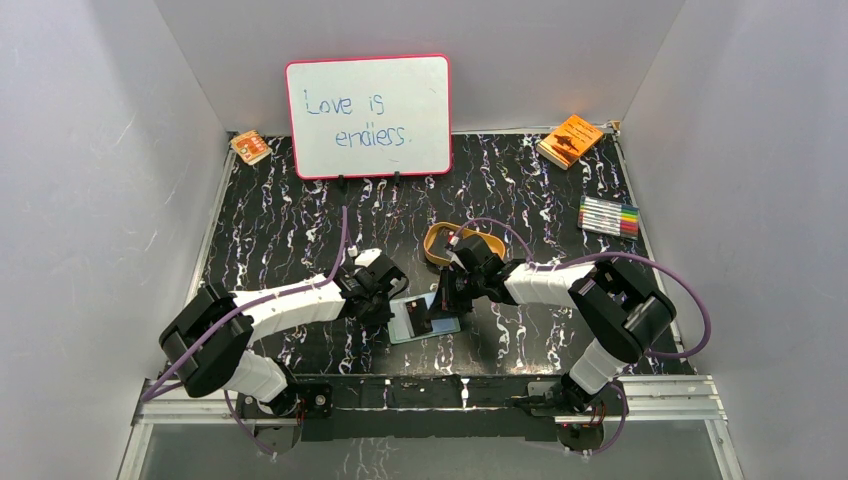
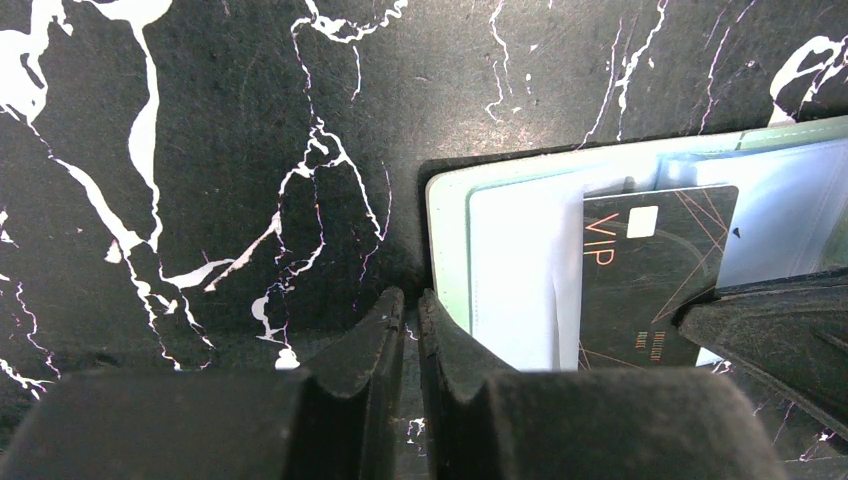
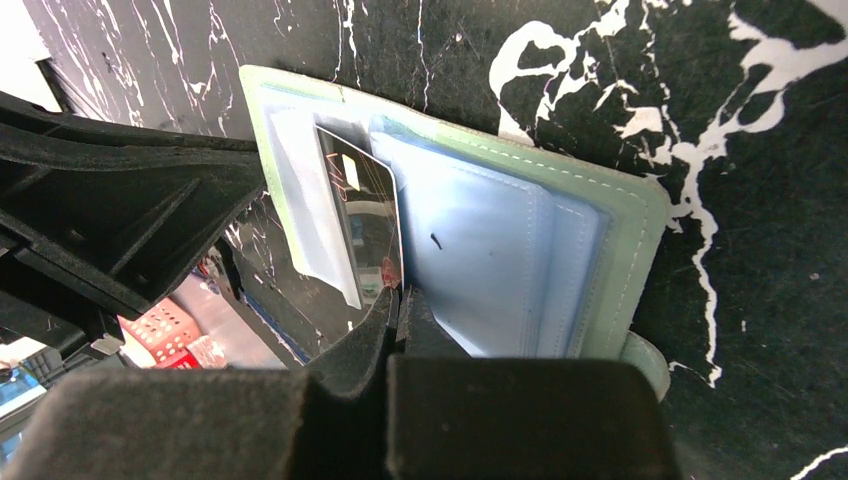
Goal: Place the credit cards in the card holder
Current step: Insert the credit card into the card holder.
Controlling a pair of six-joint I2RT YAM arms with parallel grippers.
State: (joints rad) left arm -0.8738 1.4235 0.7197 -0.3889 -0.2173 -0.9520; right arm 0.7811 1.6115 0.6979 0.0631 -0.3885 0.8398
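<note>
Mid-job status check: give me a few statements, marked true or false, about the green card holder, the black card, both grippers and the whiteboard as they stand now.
1. The sage-green fold-over card holder lies open on the black marbled table. True.
2. The black VIP card lies on the bare table, clear of the holder. False: it lies among the holder's clear plastic sleeves.
3. The right gripper is wide open. False: it is shut, its tips pinching the card's near edge.
4. The left gripper sits at the holder's edge, fingers nearly together. True.
5. The red-framed whiteboard is blank. False: it reads "Love is endless."
</note>
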